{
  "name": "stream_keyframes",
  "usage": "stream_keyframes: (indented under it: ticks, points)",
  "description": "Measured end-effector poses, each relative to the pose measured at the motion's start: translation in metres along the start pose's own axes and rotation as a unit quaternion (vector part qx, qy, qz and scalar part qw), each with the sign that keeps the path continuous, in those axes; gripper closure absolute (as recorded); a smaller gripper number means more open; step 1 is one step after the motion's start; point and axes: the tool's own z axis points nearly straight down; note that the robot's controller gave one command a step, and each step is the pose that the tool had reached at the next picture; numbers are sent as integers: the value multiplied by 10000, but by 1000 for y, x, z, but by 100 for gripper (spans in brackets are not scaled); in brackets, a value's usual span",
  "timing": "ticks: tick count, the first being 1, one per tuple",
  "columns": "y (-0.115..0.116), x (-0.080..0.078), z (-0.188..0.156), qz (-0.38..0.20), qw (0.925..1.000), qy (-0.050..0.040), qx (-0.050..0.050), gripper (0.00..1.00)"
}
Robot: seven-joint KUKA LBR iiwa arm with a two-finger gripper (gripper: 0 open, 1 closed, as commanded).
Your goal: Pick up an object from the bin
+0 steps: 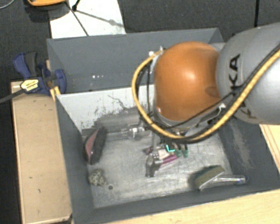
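At this moment your pick was not yet made, as far as the view showed. Your gripper [156,163] hung low over the middle of the bin [78,162], under the arm's orange cover [187,80], close to the floor or on it. I could not tell whether it was apart or together; the cover and cables hid too much of it.

Just at its tip lay a small pink bit [167,157] with something green beside it. That was the likeliest thing for you to take, but I could not tell if it was in the grip, merely touching, or even part of the tool. Nothing was plainly lifted off the floor.

The other things lay apart from the gripper:
- a dark brush [96,143] against the left wall
- a small grey lump [96,178] near the left corner
- a shiny metal piece [134,131] just on the far side
- an olive tool [211,176] with a silver handle at the near right

By my reckoning you had the approach done. The grip itself was unconfirmed, and the lift out of the bin was all left to do.
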Motion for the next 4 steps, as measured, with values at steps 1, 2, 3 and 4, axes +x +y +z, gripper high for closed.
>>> stream_keyframes:
  ticks: [1, 2, 3, 4]
  points:
    - [-120, 0, 72, -583, 9983, -13, 17, 0]
    - [-101, -46, 139, -876, 9961, -43, -3, 0]
    - [-117, -59, 173, -2363, 9717, -72, 5, 0]
    - [-116, -61, 170, -2332, 9724, -105, 3, 100]
